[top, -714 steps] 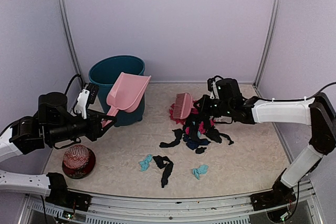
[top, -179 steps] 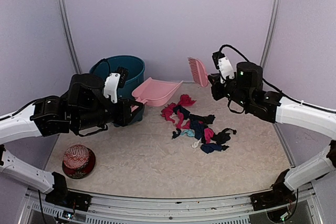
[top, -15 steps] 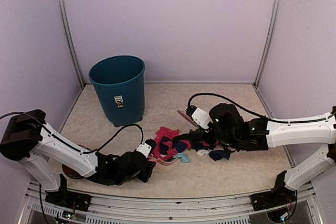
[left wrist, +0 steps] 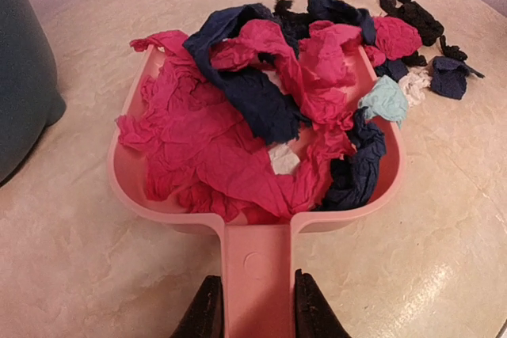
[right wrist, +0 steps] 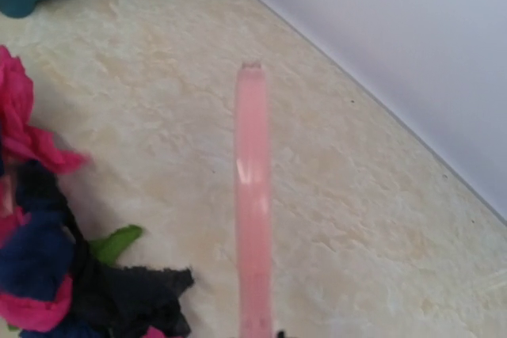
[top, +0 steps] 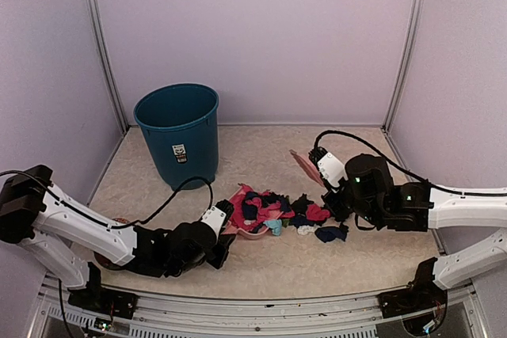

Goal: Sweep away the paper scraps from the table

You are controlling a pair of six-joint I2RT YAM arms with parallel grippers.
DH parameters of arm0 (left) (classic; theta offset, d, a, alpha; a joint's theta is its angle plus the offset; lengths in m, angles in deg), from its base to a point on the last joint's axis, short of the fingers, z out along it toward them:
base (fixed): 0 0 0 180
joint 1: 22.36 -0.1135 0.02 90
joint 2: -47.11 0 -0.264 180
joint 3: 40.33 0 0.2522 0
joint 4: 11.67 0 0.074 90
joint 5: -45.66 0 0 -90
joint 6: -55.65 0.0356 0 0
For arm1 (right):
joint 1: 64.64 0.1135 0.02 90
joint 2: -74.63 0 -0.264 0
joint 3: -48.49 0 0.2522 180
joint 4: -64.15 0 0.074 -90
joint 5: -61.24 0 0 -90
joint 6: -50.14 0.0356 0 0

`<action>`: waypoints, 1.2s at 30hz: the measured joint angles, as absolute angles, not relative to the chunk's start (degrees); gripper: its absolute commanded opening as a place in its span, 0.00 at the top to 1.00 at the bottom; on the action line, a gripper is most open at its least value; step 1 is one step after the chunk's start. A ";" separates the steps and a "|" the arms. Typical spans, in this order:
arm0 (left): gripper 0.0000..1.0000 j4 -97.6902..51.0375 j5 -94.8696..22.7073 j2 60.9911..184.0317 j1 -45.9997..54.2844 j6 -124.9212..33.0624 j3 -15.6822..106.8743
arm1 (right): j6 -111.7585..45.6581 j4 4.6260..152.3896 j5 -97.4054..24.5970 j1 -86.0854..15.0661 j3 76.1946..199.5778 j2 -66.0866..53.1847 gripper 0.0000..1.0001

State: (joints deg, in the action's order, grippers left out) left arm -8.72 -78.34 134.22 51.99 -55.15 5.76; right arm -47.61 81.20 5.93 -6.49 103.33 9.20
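The dustpan (left wrist: pixel 131 195) is clenched by its handle in the left hand (left wrist: pixel 252 310) and laid flat on the desk (top: pixel 261 271), most scraps (left wrist: pixel 253 108) already heaped inside, a few dark ones and a white one left just beyond its lip. The brush (top: pixel 304 166) is grasped in the right hand (top: pixel 325 180), raised off the desk. For a clean finish, the lip should be kept down and the bristles landed past the farthest scrap, then drawn low toward the pan.
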 measured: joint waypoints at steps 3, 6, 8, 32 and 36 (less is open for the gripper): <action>1.00 -9.38 -79.13 132.75 51.99 -54.12 6.42 | -47.24 81.07 6.42 -6.86 102.22 10.38 1.00; 1.00 -10.49 -79.61 131.18 51.99 -53.16 7.78 | -46.83 81.07 6.83 -7.19 101.50 11.12 1.00; 1.00 -11.52 -79.87 130.00 51.99 -52.74 8.69 | -46.61 81.05 6.96 -7.34 101.17 11.63 1.00; 1.00 -42.05 -79.41 115.97 46.28 -51.85 35.60 | -46.26 78.71 6.50 -8.85 100.16 13.29 1.00; 1.00 -45.40 -78.60 114.15 44.12 -52.74 38.90 | -46.41 77.84 6.04 -8.91 100.16 12.33 1.00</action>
State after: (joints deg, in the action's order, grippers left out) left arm -45.40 -78.60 114.15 44.12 -52.74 38.90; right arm -46.41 77.84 6.04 -8.91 100.16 12.33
